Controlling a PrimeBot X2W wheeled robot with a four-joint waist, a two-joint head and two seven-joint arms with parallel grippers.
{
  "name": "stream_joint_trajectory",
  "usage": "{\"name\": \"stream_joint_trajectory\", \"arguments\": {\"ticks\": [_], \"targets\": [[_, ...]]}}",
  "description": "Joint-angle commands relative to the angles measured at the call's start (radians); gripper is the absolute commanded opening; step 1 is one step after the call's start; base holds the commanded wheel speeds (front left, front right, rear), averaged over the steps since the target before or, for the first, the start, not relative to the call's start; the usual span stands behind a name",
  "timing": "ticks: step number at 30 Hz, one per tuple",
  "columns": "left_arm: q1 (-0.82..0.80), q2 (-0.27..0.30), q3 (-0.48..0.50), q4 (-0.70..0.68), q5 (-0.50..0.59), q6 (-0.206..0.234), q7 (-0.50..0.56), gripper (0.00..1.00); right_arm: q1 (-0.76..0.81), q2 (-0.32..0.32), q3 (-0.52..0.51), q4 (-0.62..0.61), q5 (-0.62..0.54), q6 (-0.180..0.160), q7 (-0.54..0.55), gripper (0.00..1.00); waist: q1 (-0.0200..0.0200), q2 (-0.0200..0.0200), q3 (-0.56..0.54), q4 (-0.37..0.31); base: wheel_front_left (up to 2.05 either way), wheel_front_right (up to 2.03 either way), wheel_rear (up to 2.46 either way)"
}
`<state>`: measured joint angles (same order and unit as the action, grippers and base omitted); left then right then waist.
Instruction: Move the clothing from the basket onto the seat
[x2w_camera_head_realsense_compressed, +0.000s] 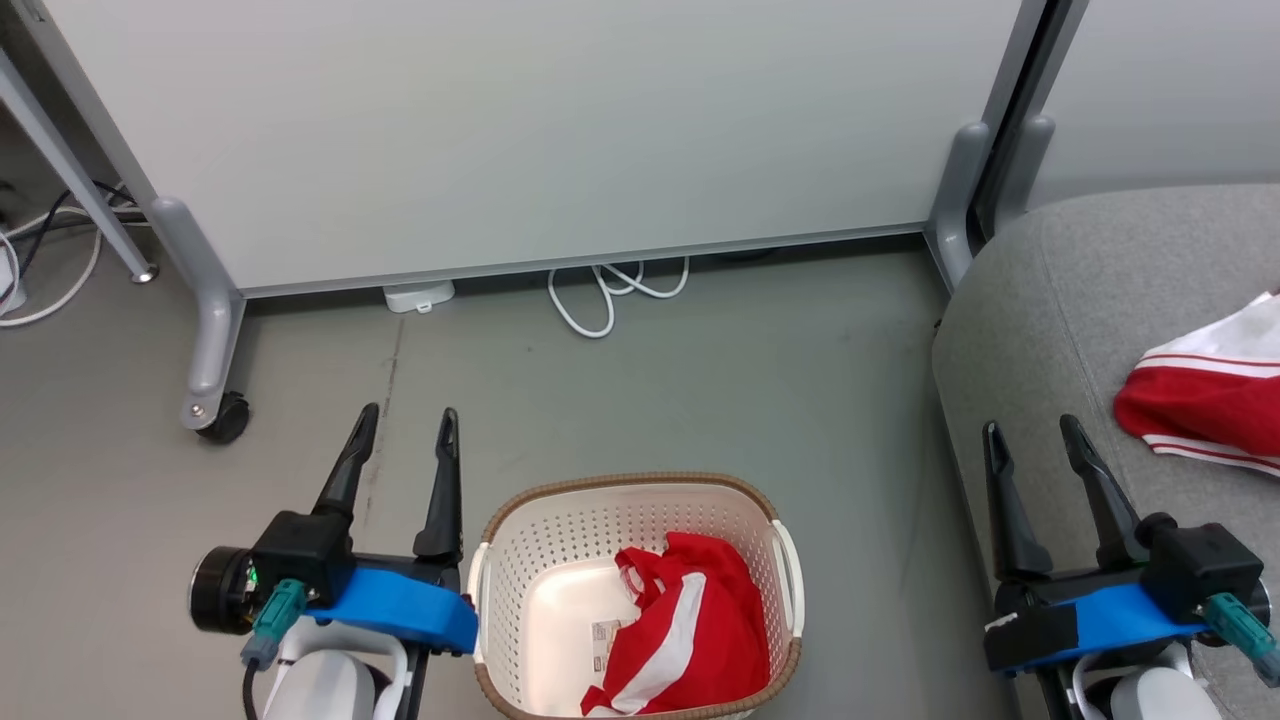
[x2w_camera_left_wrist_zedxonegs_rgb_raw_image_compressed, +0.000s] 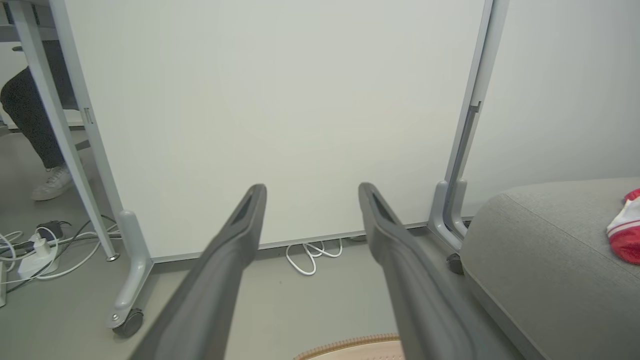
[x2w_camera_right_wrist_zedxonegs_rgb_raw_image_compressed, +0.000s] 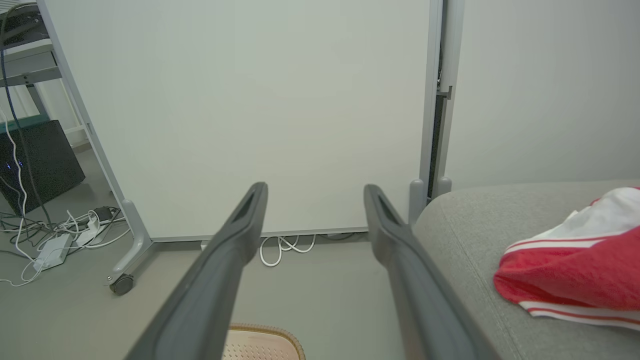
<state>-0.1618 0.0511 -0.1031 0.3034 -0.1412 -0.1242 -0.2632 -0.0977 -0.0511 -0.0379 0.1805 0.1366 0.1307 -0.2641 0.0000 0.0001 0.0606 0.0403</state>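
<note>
Garments: two, both red with white panels, a first garment and a second garment.
First garment: crumpled inside the basket, against its right wall.
Second garment: lying on the seat, with thin red and white stripes along its edge.
Baskets: one, cream with holes in its sides and a brown rim. It stands on the floor between the two grippers.
Seats: one, grey, to the right of the basket.
Left gripper: fingers spread apart with nothing between them, just left of the basket.
Right gripper: fingers spread and holding nothing, by the seat's left edge, apart from the second garment.
Writing: one sticker on the basket's bottom, its print too small to read.
Cables: one white cable loop under the pale panel.
</note>
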Motion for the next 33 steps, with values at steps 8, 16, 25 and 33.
{"name": "stream_joint_trajectory", "arguments": {"ticks": [8, 16, 25, 33], "targets": [[-0.141, 0.022, -0.112, 0.118, -0.023, -0.007, -0.002, 1.00, -0.070, 0.001, 0.012, -0.018, 0.008, 0.000, -0.001, 1.00, 0.0000, -0.0001, 0.111, -0.082, 0.00, 0.00, 0.00], [-0.304, 0.087, -0.267, 0.279, -0.058, -0.007, -0.002, 1.00, -0.155, 0.001, 0.025, -0.043, 0.023, 0.000, -0.001, 1.00, 0.0000, -0.0001, 0.279, -0.173, 0.00, 0.00, 0.00], [-0.487, 0.153, -0.454, 0.461, -0.105, -0.007, -0.003, 1.00, -0.255, 0.002, 0.045, -0.077, 0.043, 0.000, -0.001, 1.00, 0.0000, -0.0001, 0.463, -0.243, 0.00, 0.00, 0.00], [-0.632, 0.172, -0.638, 0.645, -0.179, -0.007, 0.011, 1.00, -0.338, 0.001, 0.061, -0.105, 0.056, 0.000, -0.001, 1.00, 0.0000, -0.0001, 0.607, -0.271, 0.00, 0.00, 0.00]]}}
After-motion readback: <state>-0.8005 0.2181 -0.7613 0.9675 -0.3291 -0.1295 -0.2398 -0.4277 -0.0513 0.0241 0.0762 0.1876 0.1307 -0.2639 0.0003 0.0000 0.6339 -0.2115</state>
